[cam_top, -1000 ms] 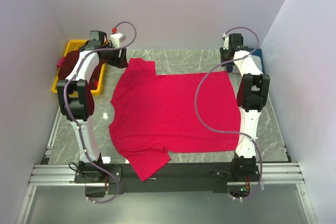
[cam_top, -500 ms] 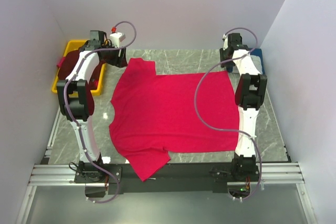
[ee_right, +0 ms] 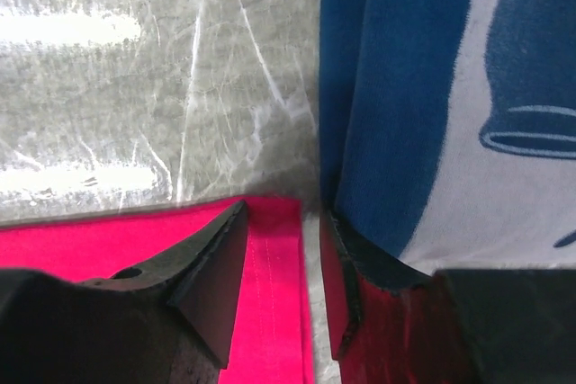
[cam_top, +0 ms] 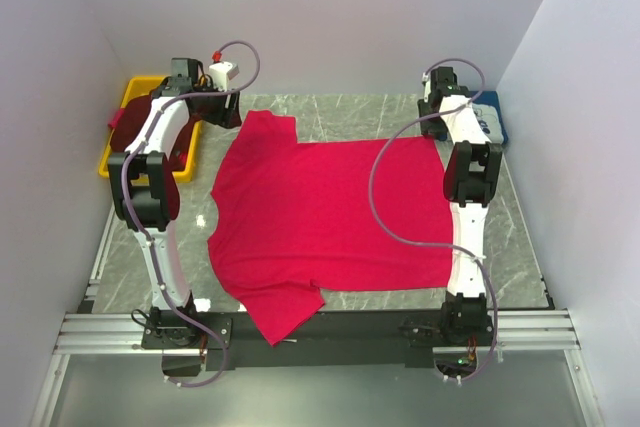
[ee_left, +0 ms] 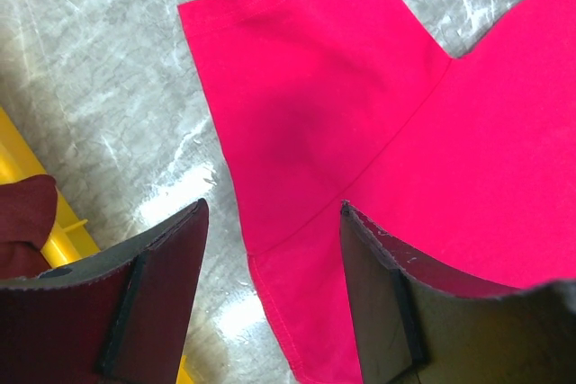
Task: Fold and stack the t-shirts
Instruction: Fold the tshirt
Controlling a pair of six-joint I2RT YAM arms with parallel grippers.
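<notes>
Right arm [cam_top: 467, 172] has lowered, uncovering more of the navy t-shirt [cam_top: 490, 119], and its jaws have widened; yellow bin [cam_top: 108, 159], far left, holds the maroon t-shirt [ee_left: 25, 218] (mostly cut off), probably awaiting its turn; left claw [ee_left: 273, 211] wide open, empty, poised above the far sleeve; red t-shirt [cam_top: 320, 217] flat on the surface [cam_top: 350, 112], apparently spread for folding; right claw [ee_right: 281, 218] half open astride the hem corner, nothing pinched; contact under its tips unclear.
</notes>
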